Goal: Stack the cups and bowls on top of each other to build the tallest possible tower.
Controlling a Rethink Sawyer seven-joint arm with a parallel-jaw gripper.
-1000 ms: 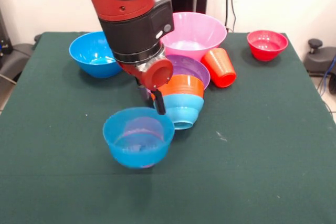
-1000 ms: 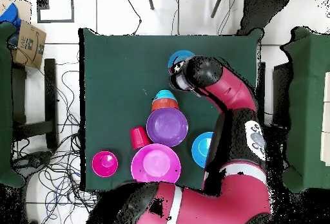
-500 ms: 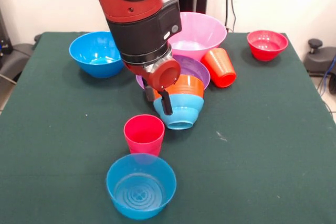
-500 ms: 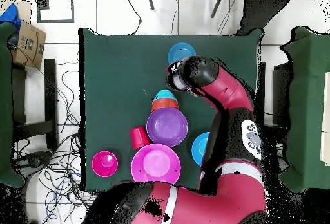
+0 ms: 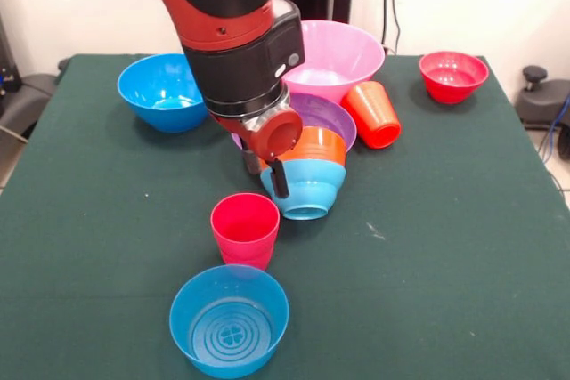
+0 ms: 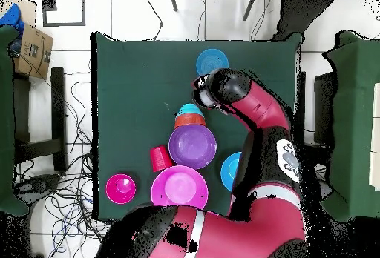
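The gripper hung well above the cloth beside the tower, with nothing between its fingers; one dark finger showed against the light-blue bowl, but whether the pair stood spread or together could not be told.

Layout: the orange bowl sat nested in the light-blue bowl, the two tipped on their side against the purple bowl near the table's middle. The pink bowl stood at the far edge, the orange-red cup on its side next to it, the small red bowl at the far right corner, and the deep blue bowl at the far left. The pinkish-red cup stood upright toward the near edge, and the small blue bowl lay upright at the near edge, touching or nearly touching the cup.

Judgement: the step was between picks, with the tower barely begun. The next move probably called for a grasp on the cup's rim or on the small blue bowl, then a lift onto a wider base.

Against one second earlier: the small blue bowl had then covered the cup, tilted; half a second later it lay clear of it, and now it had slid nearer the near edge. The arm had shifted only slightly.
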